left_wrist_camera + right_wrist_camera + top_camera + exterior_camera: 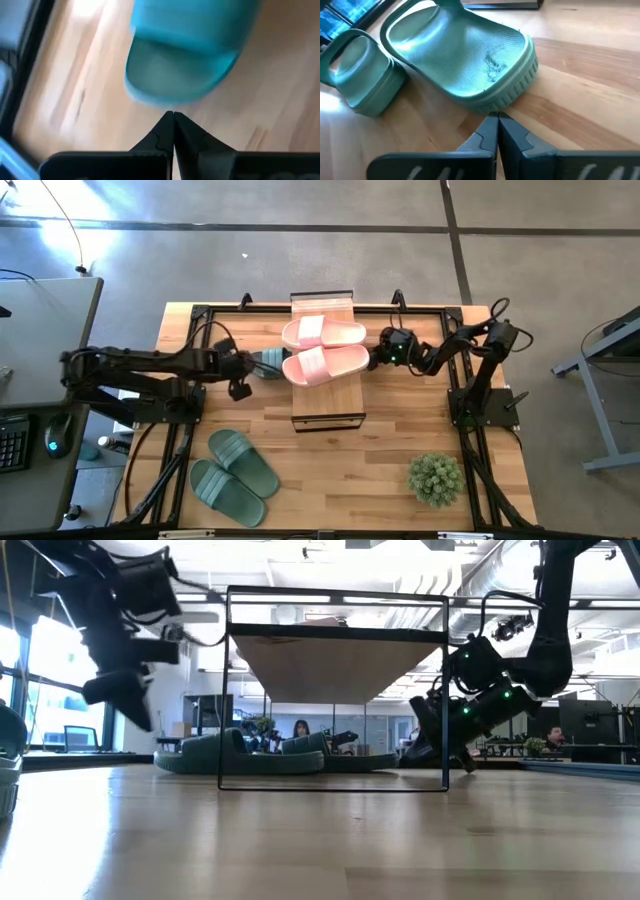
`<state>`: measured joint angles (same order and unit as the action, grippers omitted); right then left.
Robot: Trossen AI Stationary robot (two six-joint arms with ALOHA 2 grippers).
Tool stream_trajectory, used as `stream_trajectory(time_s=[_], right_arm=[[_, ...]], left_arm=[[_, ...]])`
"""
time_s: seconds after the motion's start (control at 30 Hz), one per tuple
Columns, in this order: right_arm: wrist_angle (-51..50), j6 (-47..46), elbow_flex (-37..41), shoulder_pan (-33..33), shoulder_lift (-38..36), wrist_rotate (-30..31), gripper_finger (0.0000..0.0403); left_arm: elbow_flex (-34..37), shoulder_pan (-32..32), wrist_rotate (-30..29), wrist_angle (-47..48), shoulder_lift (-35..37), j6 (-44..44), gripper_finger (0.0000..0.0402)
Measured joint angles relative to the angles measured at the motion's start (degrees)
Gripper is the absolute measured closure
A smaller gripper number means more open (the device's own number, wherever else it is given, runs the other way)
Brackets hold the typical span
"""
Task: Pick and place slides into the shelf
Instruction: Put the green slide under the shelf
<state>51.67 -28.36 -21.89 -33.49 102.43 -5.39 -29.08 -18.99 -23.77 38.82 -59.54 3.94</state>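
Pink slides [323,348], a ribbed-strap pair, lie on the shelf [327,410] top at upper centre. Two green slides [262,754] sit beneath it. Another green pair [232,477] waits at lower left. Left gripper [252,367] and right gripper [376,356] flank the shelf, fingers closed, holding nothing.

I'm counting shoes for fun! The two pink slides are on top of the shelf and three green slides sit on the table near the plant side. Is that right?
Nearly. In the high view only two green slides lie there, not three. The pink slides do rest on the shelf.
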Motion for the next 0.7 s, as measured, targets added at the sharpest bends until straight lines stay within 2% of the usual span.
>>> stream_trajectory(time_s=[0.13, 0.37, 0.57, 0.7], right_arm=[[0.75, 2.94, 0.00, -1.06, 0.00, -0.91, 0.0403], [1.14, 2.36, 0.00, -2.68, 0.02, 1.21, 0.0403], [1.13, 0.03, -0.07, -1.99, 0.02, 5.65, 0.0403], [1.13, -0.13, -0.07, -2.02, 0.02, 5.80, 0.0403]], left_arm=[[0.00, -1.13, 1.60, 5.53, 0.14, 4.62, 0.0402], [0.00, -5.45, 3.65, 7.13, -1.94, 9.45, 0.0402], [0.00, -10.58, 6.92, 2.88, -7.06, 9.15, 0.0402], [0.00, -12.91, 11.35, -1.81, -11.20, 7.94, 0.0402]])
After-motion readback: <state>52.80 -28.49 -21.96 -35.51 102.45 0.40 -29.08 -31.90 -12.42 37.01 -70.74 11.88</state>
